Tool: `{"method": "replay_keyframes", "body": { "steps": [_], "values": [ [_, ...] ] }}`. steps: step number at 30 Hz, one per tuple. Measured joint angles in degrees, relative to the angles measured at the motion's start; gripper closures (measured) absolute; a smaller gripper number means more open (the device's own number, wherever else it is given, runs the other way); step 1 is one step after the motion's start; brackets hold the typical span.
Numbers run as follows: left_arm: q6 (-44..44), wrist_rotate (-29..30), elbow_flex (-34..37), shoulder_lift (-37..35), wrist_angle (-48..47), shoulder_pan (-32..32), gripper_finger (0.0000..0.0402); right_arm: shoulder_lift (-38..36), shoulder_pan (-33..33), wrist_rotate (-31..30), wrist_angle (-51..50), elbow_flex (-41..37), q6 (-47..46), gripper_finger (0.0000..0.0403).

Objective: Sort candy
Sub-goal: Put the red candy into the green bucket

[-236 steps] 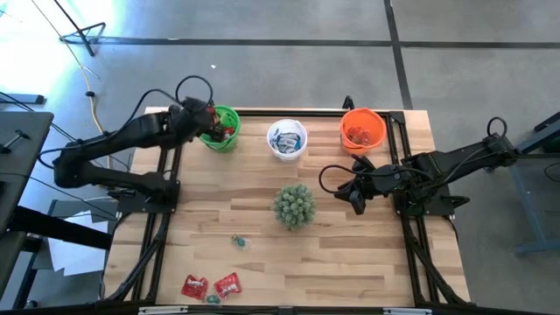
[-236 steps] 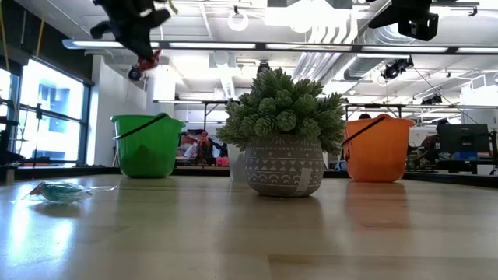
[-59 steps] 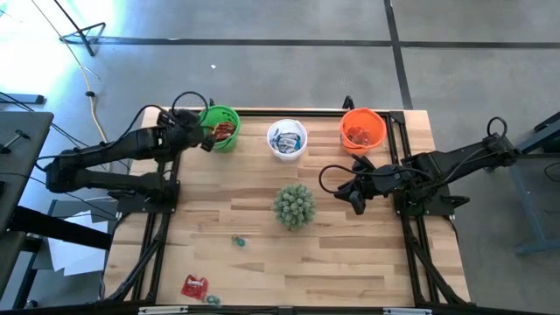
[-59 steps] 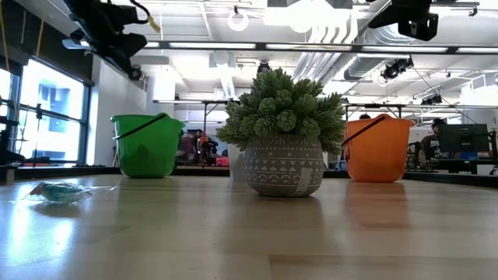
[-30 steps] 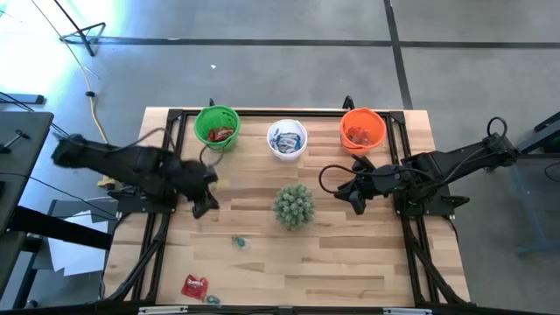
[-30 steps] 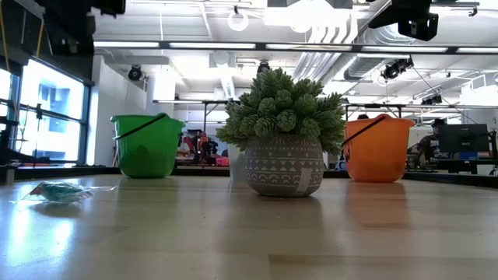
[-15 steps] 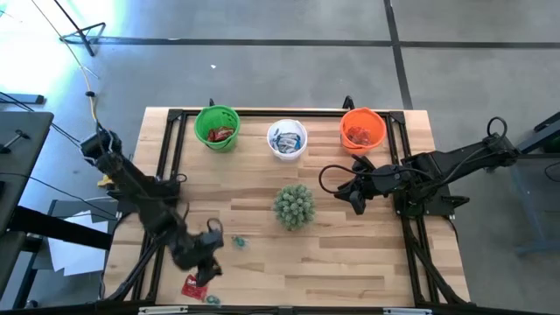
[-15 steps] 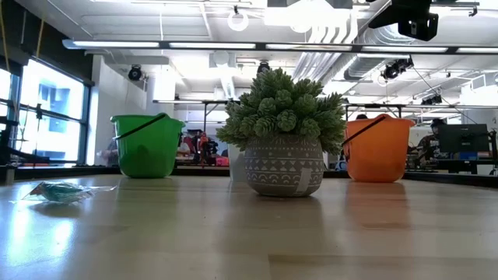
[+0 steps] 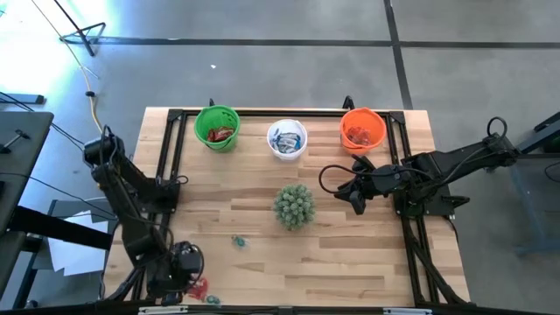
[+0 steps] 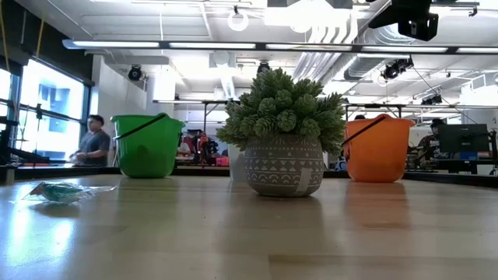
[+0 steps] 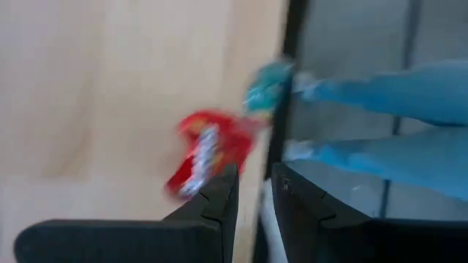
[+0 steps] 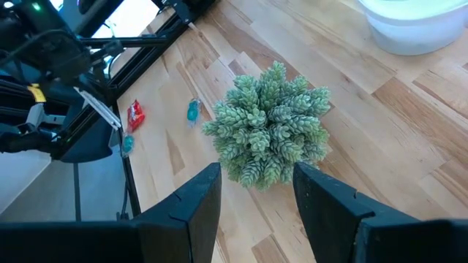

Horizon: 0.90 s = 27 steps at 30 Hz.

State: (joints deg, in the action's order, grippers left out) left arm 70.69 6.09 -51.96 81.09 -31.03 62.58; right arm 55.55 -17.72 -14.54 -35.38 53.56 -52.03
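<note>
1. The left gripper [image 11: 252, 191] hangs over the near left corner of the table [image 9: 350, 262], its two dark fingers [image 11: 219, 201] set with a narrow gap between them and nothing caught in that gap
2. Just past those fingertips lies a red-wrapped candy [image 11: 205, 152] on the wood, close to the table's dark edge rail, with a teal-wrapped candy [image 11: 267, 82] a little beyond it by the same rail
3. From above, the left gripper [image 9: 182, 267] sits just beside that red candy [image 9: 199, 285]; a second teal sweet [image 9: 235, 241] lies apart, toward the plant
4. The right gripper [image 12: 252, 191] waits with its fingers [image 12: 194, 201] spread apart and empty, above the table to the right of the spiky green plant [image 9: 294, 205]
5. Along the far edge stand a green cup [image 9: 217, 128] with red candies in it, a white cup [image 9: 287, 139] with blue-and-white ones, and an orange cup [image 9: 362, 129]
6. In the low view a person [image 10: 93, 142] stands in the room behind the green cup
</note>
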Motion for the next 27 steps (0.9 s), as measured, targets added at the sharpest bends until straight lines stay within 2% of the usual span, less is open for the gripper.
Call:
{"method": "replay_keyframes", "body": {
  "steps": [3, 12, 21, 27],
  "values": [
    [1.2, -0.9, 0.0, 0.8, -2.1, 1.8, 0.0332, 0.0, 0.0, 0.0, 0.0, 0.0, 0.0, 0.0237],
    [-9.8, -0.8, 0.0, 5.6, -2.1, 6.2, 0.033, 0.0, 0.0, 0.0, 0.0, 0.0, 0.0, 0.0237],
    [-16.9, -0.6, 0.0, 8.5, -0.4, 6.6, 0.0314, 0.0, 0.0, 0.0, 0.0, 0.0, 0.0, 0.0237],
    [-17.4, 0.5, 0.0, 11.6, 1.9, 5.4, 0.0311, 0.0, 0.0, 0.0, 0.0, 0.0, 0.0, 0.0237]
  ]
}}
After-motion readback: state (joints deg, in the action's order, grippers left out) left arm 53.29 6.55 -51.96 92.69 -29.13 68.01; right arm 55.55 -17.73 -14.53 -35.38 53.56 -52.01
